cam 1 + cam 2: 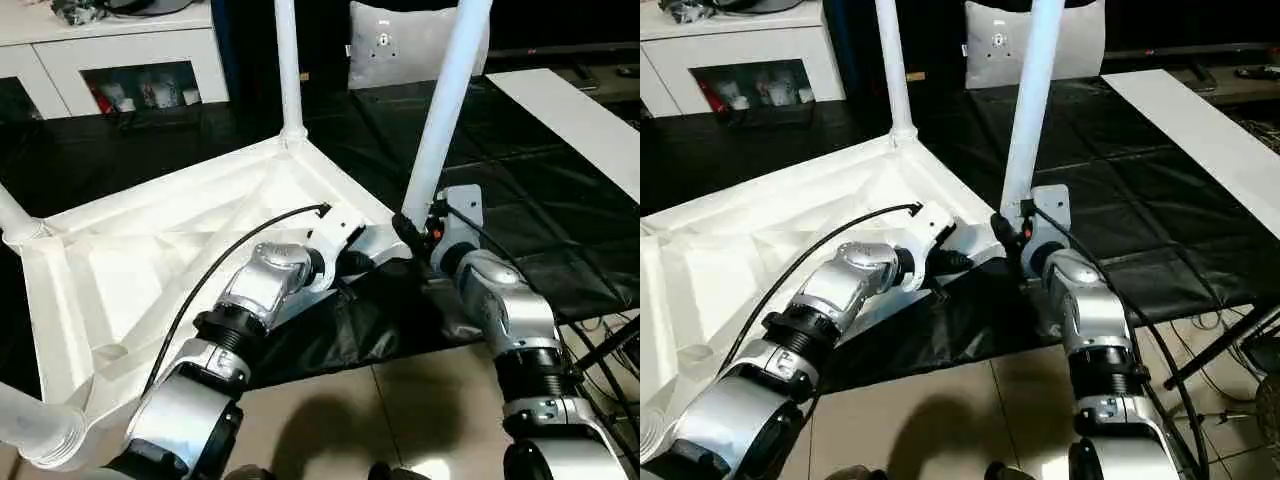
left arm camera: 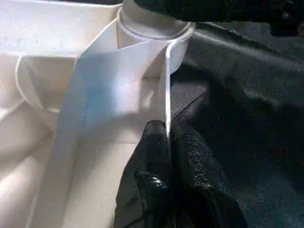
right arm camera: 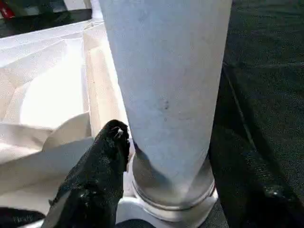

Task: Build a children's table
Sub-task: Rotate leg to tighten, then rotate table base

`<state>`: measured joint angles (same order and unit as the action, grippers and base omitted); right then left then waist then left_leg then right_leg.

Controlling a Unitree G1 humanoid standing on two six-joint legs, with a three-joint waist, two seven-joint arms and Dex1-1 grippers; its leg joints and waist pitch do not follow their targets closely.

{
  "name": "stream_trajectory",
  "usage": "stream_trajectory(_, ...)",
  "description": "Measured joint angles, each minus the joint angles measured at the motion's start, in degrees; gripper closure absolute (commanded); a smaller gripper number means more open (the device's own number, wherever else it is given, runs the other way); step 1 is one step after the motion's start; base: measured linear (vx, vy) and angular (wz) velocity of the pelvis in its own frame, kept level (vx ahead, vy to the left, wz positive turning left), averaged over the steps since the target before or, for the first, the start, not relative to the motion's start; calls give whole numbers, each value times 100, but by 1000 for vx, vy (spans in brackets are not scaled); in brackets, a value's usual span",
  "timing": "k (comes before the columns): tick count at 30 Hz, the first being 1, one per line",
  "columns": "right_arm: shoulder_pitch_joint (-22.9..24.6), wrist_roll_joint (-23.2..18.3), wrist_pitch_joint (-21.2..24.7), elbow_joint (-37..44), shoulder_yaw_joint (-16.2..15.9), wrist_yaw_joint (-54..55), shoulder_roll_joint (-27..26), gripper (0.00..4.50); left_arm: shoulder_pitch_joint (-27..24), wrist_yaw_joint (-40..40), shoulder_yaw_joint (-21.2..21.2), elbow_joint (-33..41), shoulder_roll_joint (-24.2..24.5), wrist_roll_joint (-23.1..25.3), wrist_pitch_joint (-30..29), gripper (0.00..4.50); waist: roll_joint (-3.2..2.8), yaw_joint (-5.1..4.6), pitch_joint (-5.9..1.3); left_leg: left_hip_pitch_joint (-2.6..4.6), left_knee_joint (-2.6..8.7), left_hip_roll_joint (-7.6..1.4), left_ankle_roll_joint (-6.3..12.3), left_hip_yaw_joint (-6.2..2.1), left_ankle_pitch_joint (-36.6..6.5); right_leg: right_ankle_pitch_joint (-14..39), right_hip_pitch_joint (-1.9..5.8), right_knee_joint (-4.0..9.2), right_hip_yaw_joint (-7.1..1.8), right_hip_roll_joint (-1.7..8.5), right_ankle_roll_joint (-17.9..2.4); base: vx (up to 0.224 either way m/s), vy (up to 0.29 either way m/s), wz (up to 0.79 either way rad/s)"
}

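The table top (image 1: 150,270) lies upside down on the work table; the left tool (image 2: 167,142) pinches its thin rim just beside the corner socket (image 2: 154,33); the right tool (image 3: 166,156) spans the leg (image 1: 440,120) near its base. Keep the leg upright and press straight down while the rim stays braced; no readable writing.

Black work table cover, beige tiled floor (image 1: 420,400), white cabinet (image 1: 110,50), grey cushion (image 1: 400,45)
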<state>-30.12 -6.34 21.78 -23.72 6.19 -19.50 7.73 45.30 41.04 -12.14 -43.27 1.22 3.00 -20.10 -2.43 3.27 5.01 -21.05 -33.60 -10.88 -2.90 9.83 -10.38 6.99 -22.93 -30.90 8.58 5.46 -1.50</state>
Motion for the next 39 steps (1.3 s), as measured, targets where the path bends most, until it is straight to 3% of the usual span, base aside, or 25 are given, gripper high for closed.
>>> stream_trajectory(10, 1030, -155, -194, 865, -201, -679, 286, 66, -20, 155, -167, -58, 266, 168, 629, 450, -4, 33, 5, -13, 31, -1, -2, 0, 1, -1, -24, -1, 0, -4, 0, 0, 0, 0)
stream_trajectory(12, 1217, -237, -194, 1085, -222, -777, 315, 46, -127, 260, -170, 175, 319, 119, 512, 397, -11, 48, 5, -22, 37, -1, -3, 0, 1, -1, -33, -1, -1, -4, -1, 0, 0, 0)
stream_trajectory(16, 1482, -458, -245, 1539, -206, -1113, 553, 10, -486, 638, -222, 990, 487, -61, 220, 365, -22, 104, -1, -41, 43, -3, 10, 3, 3, -2, -64, -25, -6, -5, -31, 0, 0, 0)
stream_trajectory(20, 1414, -518, -392, 1696, -197, -1229, 647, 3, -490, 711, -218, 1529, 535, -130, 72, 356, -38, 190, -12, -36, 42, -4, 12, 3, 4, 3, -68, -38, -6, -6, -36, 0, 0, 0)
stream_trajectory(26, 1413, -518, -393, 1696, -201, -1232, 647, 3, -499, 740, -219, 1569, 555, -163, 20, 356, -45, 187, -16, -26, 20, -6, -14, 3, -9, 9, -55, -40, -8, -6, -14, 0, 0, 0)
stream_trajectory(27, 1412, -517, -397, 1693, -201, -1232, 649, 0, -507, 745, -219, 1593, 572, -164, -1, 336, -45, 185, -16, -24, 17, -6, -15, 3, -10, 7, -52, -40, -8, -6, -13, 0, 0, 0)
stream_trajectory(30, 714, -299, -746, 885, -283, -1221, 706, 0, -1089, 1263, -386, 2853, 1525, -206, -662, 318, -53, 25, -21, -20, 11, -19, -24, 25, -15, 6, -56, -73, -16, -5, -20, 0, 0, 0)
stream_trajectory(32, 404, -181, -934, 607, -199, -1129, 831, 0, -1313, 1487, -348, 3225, 1906, -206, -1006, 301, -50, 74, -24, 11, 9, -19, -37, 14, -8, 32, -58, -114, -10, -5, -31, 0, 0, 0)
stream_trajectory(35, 295, -121, -939, 494, -243, -978, 769, 0, -1461, 1471, -324, 3409, 1974, -153, -1157, 273, -48, 226, -27, 14, 3, -19, -46, 3, 2, 36, -48, -123, -7, -6, -31, 0, 0, 0)
stream_trajectory(39, 289, -79, -926, 333, -327, -900, 692, 0, -1561, 1200, -324, 3644, 1904, -153, -1244, 236, -44, 247, -30, 4, -15, -9, -45, 6, 0, 35, -48, -123, -36, -5, -32, 0, 0, 0)
